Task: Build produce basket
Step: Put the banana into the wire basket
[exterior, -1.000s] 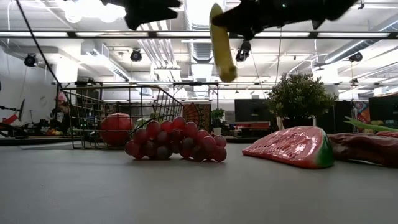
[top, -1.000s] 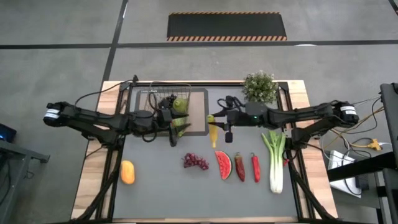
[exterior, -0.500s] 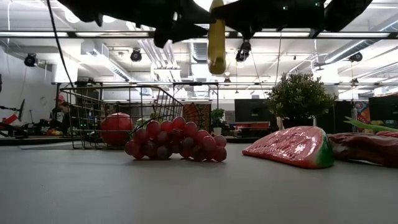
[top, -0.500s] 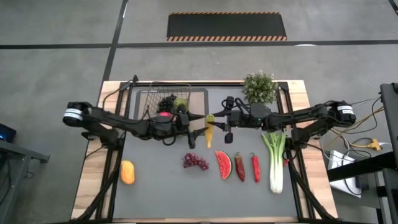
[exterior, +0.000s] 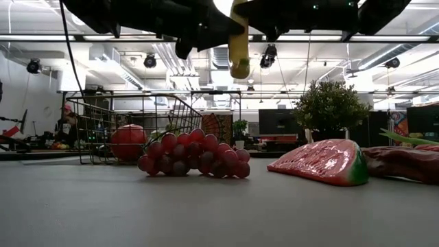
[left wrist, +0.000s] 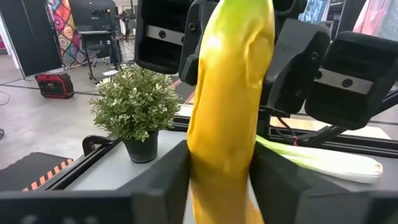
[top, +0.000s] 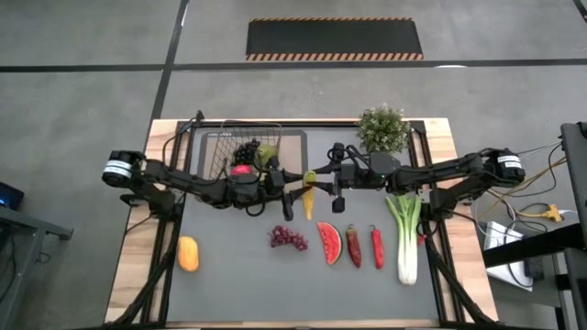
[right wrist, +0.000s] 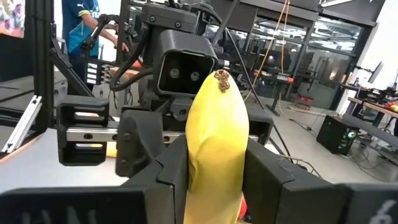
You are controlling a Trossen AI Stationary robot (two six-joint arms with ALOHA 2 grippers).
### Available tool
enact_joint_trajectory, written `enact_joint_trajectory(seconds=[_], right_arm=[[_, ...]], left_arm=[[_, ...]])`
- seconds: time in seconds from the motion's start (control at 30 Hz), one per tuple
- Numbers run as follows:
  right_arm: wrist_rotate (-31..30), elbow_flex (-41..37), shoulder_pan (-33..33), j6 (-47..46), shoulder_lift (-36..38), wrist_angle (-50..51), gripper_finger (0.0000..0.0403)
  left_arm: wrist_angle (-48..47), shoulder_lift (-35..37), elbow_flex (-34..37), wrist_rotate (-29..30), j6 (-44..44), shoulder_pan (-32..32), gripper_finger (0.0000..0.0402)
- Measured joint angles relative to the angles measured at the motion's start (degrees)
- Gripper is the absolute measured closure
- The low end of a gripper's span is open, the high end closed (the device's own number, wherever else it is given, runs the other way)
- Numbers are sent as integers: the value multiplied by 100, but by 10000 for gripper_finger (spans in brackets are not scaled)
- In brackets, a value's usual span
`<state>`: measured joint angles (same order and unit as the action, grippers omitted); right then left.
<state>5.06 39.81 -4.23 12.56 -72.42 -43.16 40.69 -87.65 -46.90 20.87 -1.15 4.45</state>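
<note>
- The banana (top: pixel 309 191) hangs in the air above the middle of the table, between the two arms, well above the mat; in the low view it hangs nearly upright, long axis close to vertical, its lower tip free.
- The right gripper (right wrist: pixel 214 180) pinches it, its fingers pressed against both sides of the fruit.
- The left gripper (left wrist: pixel 221 180) faces it from the other side, fingers flanking the same banana and apparently touching it; whether they are clamped firm, I cannot tell.
- This looks like a hand-over, right arm to left.
- The basket (top: pixel 246 147) lies toward the left arm's side and toward the table's far edge from the banana, sitting on the tan mat (top: pixel 295 165). It already holds dark grapes, something red and a green piece.
- The left arm is nearer the basket, so it suits the carry.
- Still on the table: purple grapes (top: pixel 288 238), watermelon slice (top: pixel 329 242), chilies (top: pixel 365 246), leek (top: pixel 405 234), orange fruit (top: pixel 188 253); a potted plant (top: pixel 382 128) stands behind.
</note>
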Motion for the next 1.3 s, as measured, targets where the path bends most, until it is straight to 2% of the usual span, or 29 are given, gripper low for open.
enact_joint_trajectory(seconds=[0.13,0.43,0.6,0.77,0.9,1.03,1.13,1.3], right_arm=[[72,4,-2,-124,0,-6,269],[89,6,-4,-539,62,-6,162],[-49,7,-7,-752,412,217,115],[-734,9,-4,-856,985,1060,90],[-1111,9,-9,-907,1394,1738,86],[-1125,9,-4,-1032,1554,2077,90],[-1119,9,-4,-1064,1495,2091,96],[-1119,9,-4,-1080,1227,2103,105]], left_arm=[[-19,24,1,-3,1,0,322],[-112,44,9,42,14,2,323],[-490,318,11,156,57,4,322],[-2149,993,-8,1071,59,4,321],[-3613,1658,-10,2398,46,-19,321],[-4820,2257,40,3554,-14,-195,320],[-5524,2525,121,3918,-341,-485,320],[-6467,2573,271,3949,-901,-1018,320]])
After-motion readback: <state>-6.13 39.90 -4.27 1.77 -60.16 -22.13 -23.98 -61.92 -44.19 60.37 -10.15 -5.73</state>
